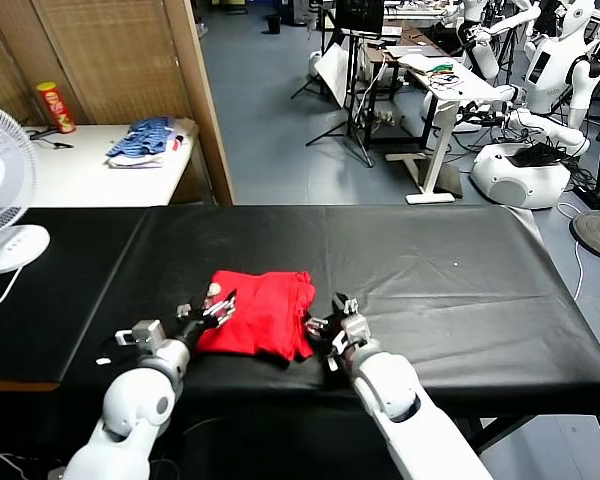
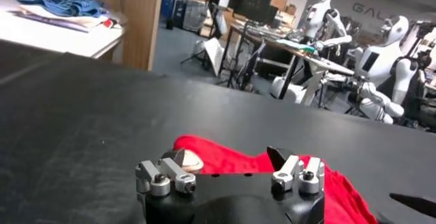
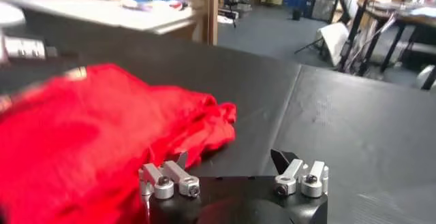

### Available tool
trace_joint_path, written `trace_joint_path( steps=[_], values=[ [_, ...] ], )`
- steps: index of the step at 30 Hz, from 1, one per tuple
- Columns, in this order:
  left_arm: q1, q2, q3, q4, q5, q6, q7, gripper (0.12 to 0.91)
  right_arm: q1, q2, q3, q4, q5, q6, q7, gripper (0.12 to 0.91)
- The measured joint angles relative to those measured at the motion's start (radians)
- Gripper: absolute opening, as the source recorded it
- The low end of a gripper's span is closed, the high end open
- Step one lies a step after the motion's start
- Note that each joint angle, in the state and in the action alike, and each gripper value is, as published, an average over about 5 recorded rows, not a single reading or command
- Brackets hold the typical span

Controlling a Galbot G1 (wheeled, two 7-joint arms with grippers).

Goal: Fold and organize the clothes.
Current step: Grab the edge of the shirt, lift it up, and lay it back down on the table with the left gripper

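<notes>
Both grippers hover near the front edge of the black tabletop (image 1: 430,270), one on each side of the folded red T-shirt (image 1: 262,313). Left gripper (image 1: 218,308) has its fingers spread and released, holding nothing; its tips are at the left edge of the shirt. Right gripper (image 1: 325,328) is also spread wide and empty, just beside the right edge of the shirt, where the cloth is bunched. Red T-shirt lies as a compact folded bundle, left of the middle of the tabletop. Farther away, on a white side table (image 1: 80,165) behind the back left corner, lie a blue striped pile of clothes (image 1: 142,139) and a red can (image 1: 55,107). A white fan (image 1: 2,190) stands at the left edge.
</notes>
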Motion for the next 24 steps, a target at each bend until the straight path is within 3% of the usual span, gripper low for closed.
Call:
trace_joint_path(
  steps=[9,19,22,24],
  values=[
    [0.003,-0.005,-0.056,0.048,-0.124,-0.012,-0.001,0.798,-0.052,-0.021,0.073,0.133,0.101,0.027,0.006,0.798],
    [0.016,-0.01,-0.105,0.077,-0.335,0.005,0.003,0.796,-0.097,-0.031,0.111,0.208,0.111,0.034,0.008,0.798],
    [0.017,-0.013,-0.106,0.08,-0.353,0.012,0.004,0.739,-0.097,-0.028,0.113,0.215,0.111,0.033,0.008,0.798],
    [0.017,-0.015,-0.106,0.085,-0.357,0.016,0.004,0.641,-0.098,-0.027,0.116,0.218,0.111,0.033,0.008,0.798]
  ],
)
